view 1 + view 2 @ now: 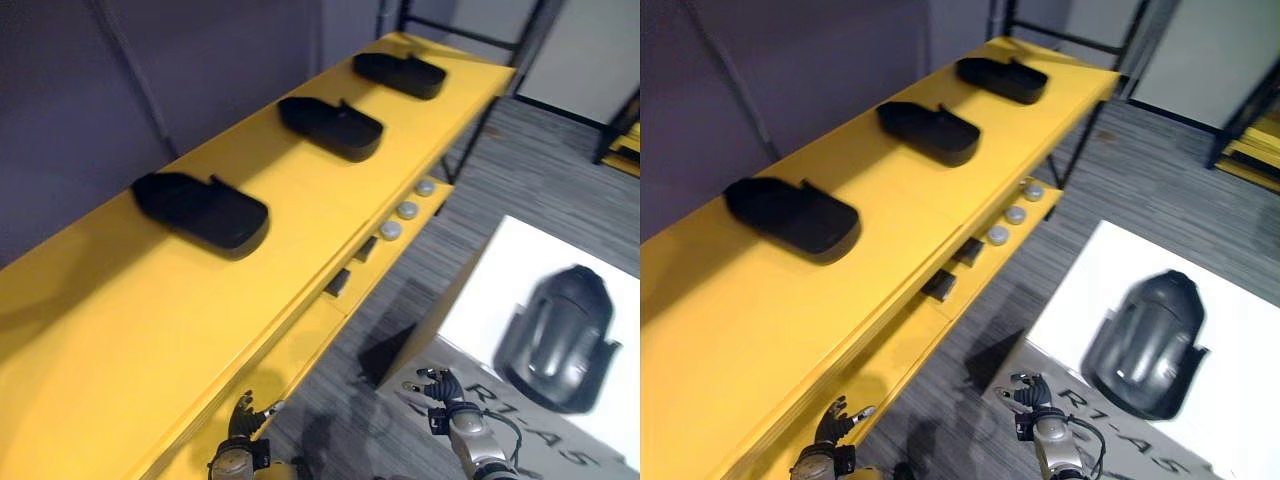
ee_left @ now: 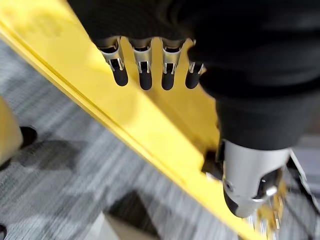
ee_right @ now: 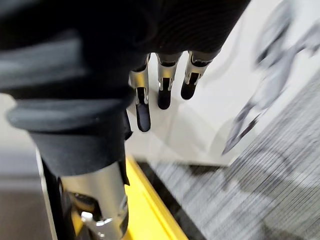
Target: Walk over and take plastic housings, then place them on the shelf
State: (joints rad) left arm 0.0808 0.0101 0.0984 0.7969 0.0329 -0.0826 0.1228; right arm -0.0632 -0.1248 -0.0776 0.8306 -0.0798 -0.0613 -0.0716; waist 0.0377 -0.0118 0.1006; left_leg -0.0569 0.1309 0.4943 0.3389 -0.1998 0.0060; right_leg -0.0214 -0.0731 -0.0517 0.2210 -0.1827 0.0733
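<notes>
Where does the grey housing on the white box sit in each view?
Left eye view: grey housing lower right, lying on the white box.
Right eye view: lower right again, on that box.
Left wrist view: the yellow shelf edge instead.
Right wrist view: a blurred grey shape on white; cannot tell.
Shared landmark: the yellow shelf.

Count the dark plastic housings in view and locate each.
4. Three in a row on the yellow shelf: near housing, middle housing, far housing. The fourth housing lies on the white box.
</notes>
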